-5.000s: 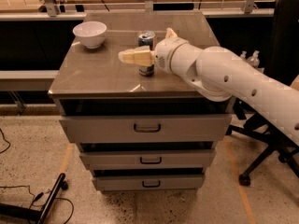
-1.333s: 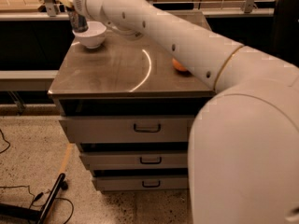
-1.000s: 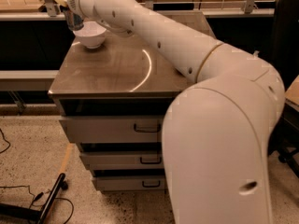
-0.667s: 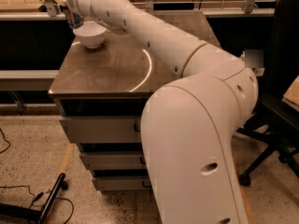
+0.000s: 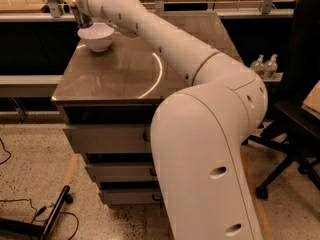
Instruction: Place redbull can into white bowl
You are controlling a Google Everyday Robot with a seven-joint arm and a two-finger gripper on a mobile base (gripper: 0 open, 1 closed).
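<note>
The white bowl (image 5: 96, 37) stands at the back left corner of the grey cabinet top (image 5: 115, 76). My gripper (image 5: 76, 3) is at the top left, just above and behind the bowl's left rim. It is shut on the redbull can (image 5: 83, 20), which shows as a slim dark can hanging upright with its lower end at the bowl's back rim. My long white arm (image 5: 165, 44) reaches across the top from the right and hides much of it.
The cabinet has three drawers (image 5: 107, 136) facing me. A black office chair (image 5: 295, 119) stands at the right, with two clear bottles (image 5: 265, 65) behind the arm. A black pole and cables (image 5: 50, 219) lie on the floor at bottom left. Benches run along the back.
Five seconds ago the gripper was open at the can at mid-table; it has carried it left to the bowl. In the last second the gripper stays there while the arm's elbow swings closer.
</note>
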